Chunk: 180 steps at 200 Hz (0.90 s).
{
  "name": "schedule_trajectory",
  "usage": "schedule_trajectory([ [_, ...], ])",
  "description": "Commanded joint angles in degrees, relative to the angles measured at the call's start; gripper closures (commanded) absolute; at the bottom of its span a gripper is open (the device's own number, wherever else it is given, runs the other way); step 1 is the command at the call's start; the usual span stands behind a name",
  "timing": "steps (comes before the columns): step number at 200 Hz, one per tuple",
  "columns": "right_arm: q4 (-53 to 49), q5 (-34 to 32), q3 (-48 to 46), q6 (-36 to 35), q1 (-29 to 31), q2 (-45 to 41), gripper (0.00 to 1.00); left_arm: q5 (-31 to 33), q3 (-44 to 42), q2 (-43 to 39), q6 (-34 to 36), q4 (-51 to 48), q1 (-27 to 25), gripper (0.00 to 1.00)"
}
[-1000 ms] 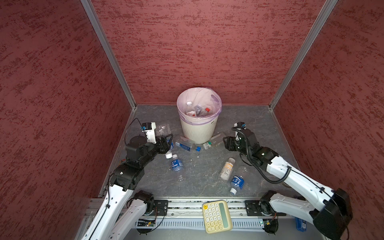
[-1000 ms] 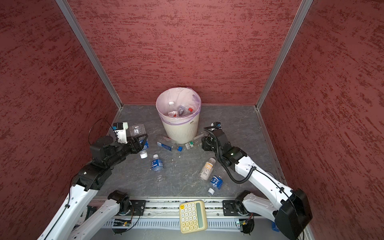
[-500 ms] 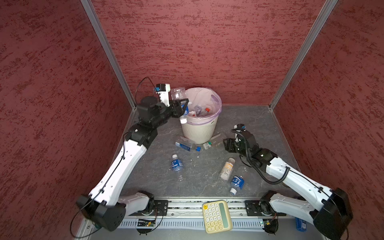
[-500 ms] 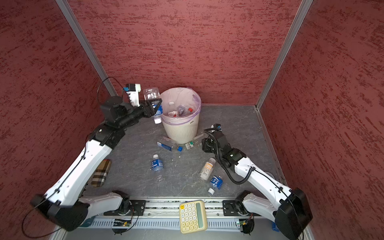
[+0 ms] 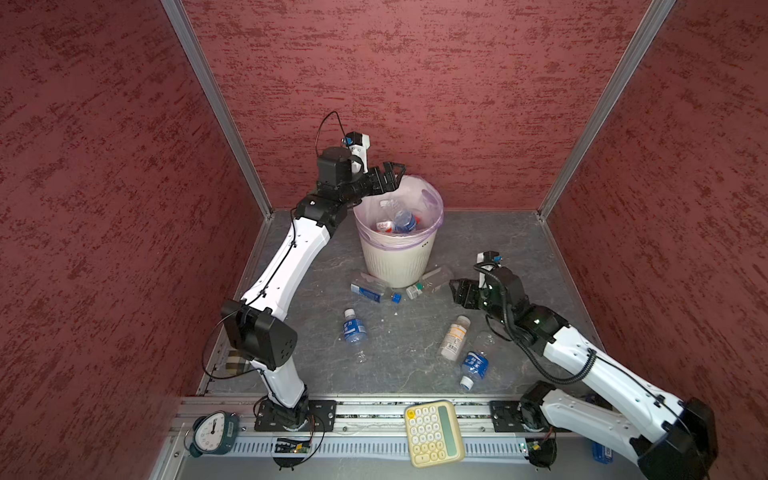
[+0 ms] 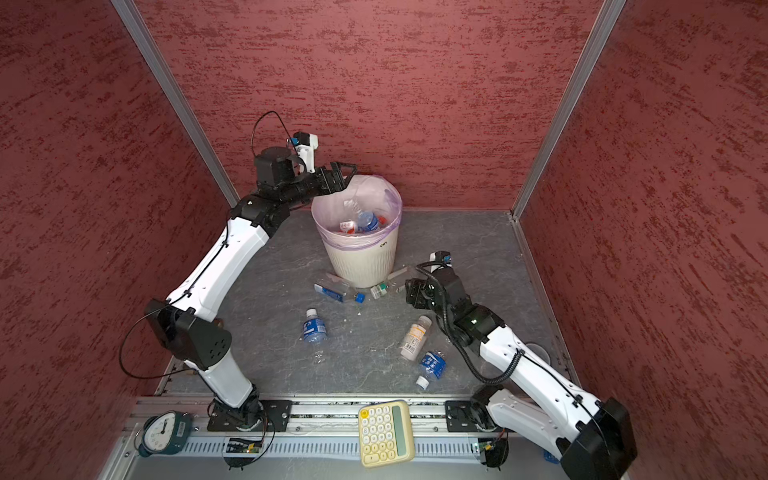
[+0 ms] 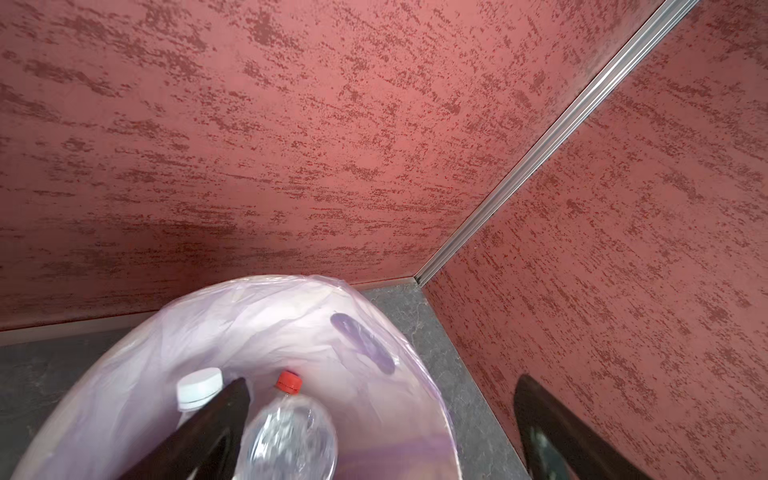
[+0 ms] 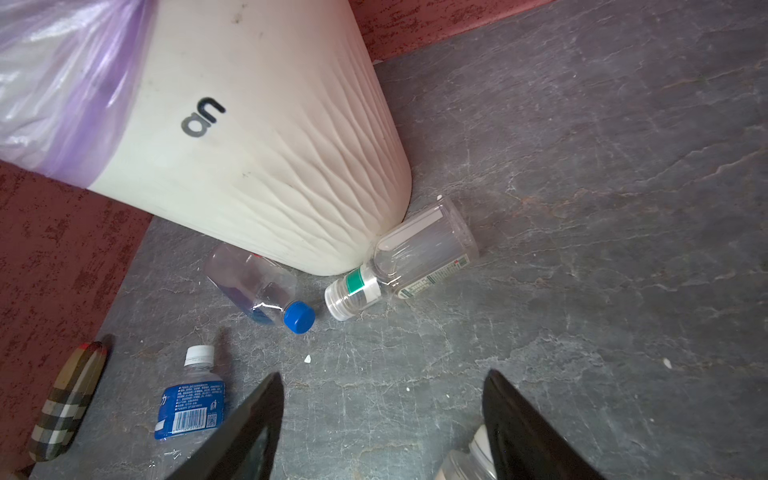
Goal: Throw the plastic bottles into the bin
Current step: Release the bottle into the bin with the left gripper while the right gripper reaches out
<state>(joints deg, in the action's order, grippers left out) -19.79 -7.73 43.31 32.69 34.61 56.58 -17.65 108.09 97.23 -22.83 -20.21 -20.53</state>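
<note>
Clear crinkled plastic forms the red-capped bottle (image 7: 291,436), which sits inside the mouth of the bin (image 5: 397,253), against its glossy lilac liner (image 7: 270,316). Above the rim, the left gripper (image 5: 390,176) has its black fingers spread wide and holds nothing. Loose bottles (image 5: 353,330) lie on the veined grey floor (image 5: 498,241). A green-banded bottle (image 8: 415,257) touches the bin's ribbed cream wall. Near it, the right gripper (image 8: 382,378) has its jaws apart and empty.
</note>
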Motion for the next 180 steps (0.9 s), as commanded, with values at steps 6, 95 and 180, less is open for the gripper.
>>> schedule_trajectory([
  [6,-1.3,-0.2,-0.8,1.6,-0.2,0.3,0.23,0.9,-2.8,-6.3,2.3,0.9,-0.6,0.01],
  [95,-15.1,-7.1,3.6,8.1,0.3,4.5,0.19,5.3,-24.1,-23.0,5.5,-0.2,-1.0,0.01],
  [180,-24.7,-8.2,0.8,18.3,2.5,1.5,0.19,10.8,-48.4,-38.6,4.8,-4.0,-4.2,0.01],
])
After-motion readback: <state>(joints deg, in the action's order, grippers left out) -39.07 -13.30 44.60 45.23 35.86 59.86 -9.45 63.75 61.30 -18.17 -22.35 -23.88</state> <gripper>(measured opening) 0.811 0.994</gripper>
